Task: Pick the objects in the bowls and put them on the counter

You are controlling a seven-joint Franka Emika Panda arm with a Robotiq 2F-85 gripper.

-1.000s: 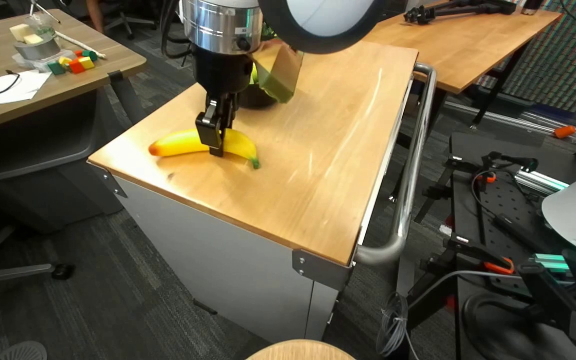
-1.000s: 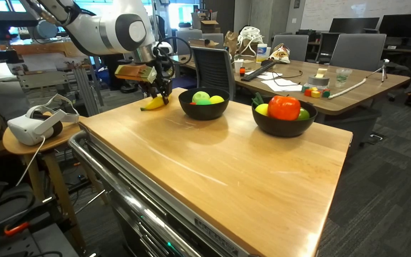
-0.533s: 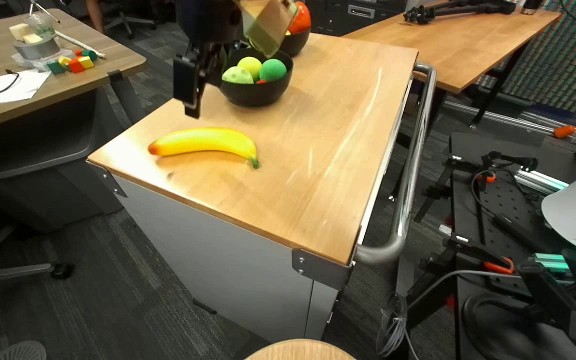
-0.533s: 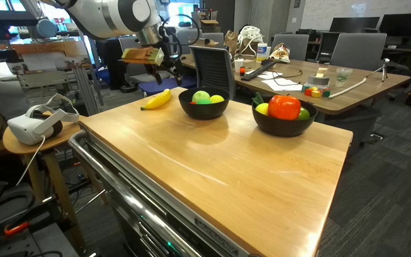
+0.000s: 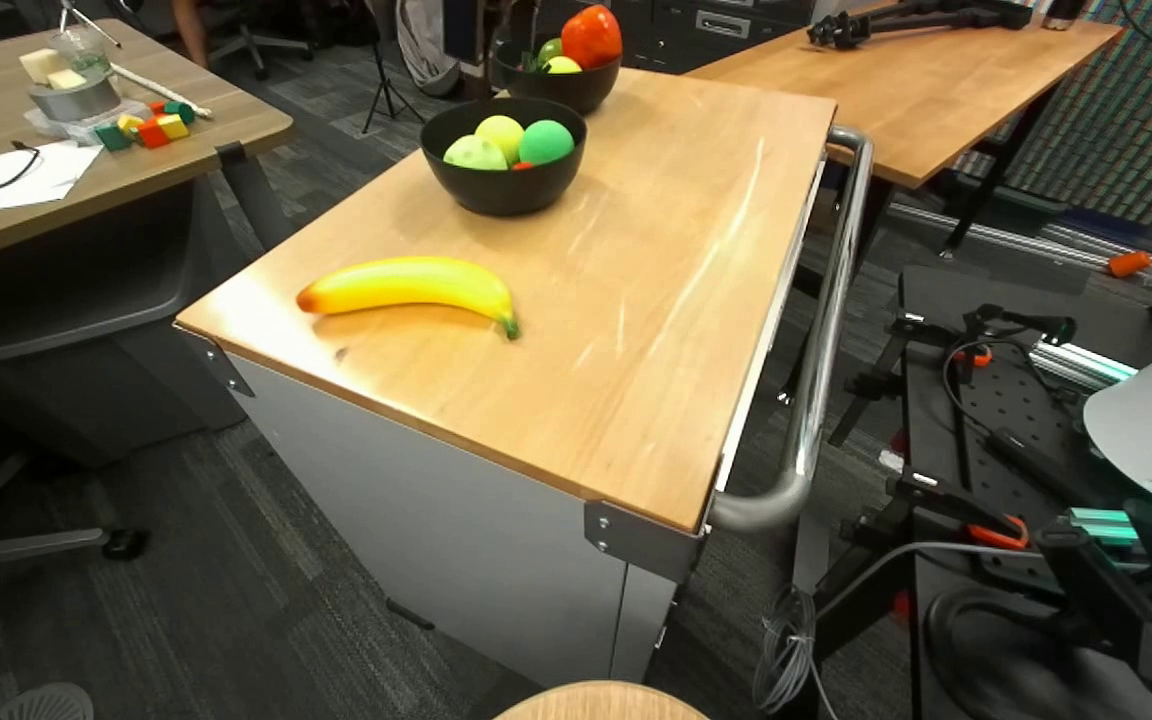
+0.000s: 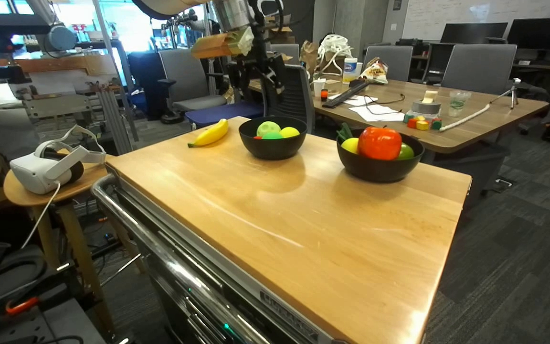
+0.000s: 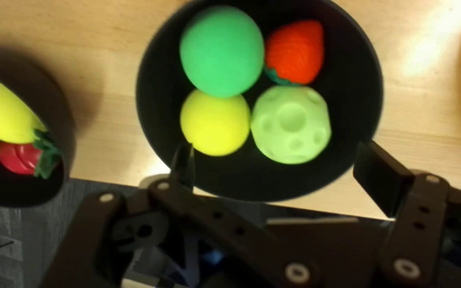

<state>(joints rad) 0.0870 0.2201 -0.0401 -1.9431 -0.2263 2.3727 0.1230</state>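
Fingers [image 7: 384, 178] now well above bowl rim [image 6: 273, 144]

At the top of an exterior view, a pale arm shell [image 6: 167, 5] is curving, a silver cylinder [image 6: 233, 14] is gleaming, a black cable [image 6: 281, 19] is looping, and an orange-brown boxy piece [image 6: 217, 44] is ending in pale green. Low in the wrist view, the black end effector [image 7: 275, 156] is displaying flat pads [image 7: 380, 180], silver screws [image 7: 297, 273] and dark holes [image 7: 240, 231].
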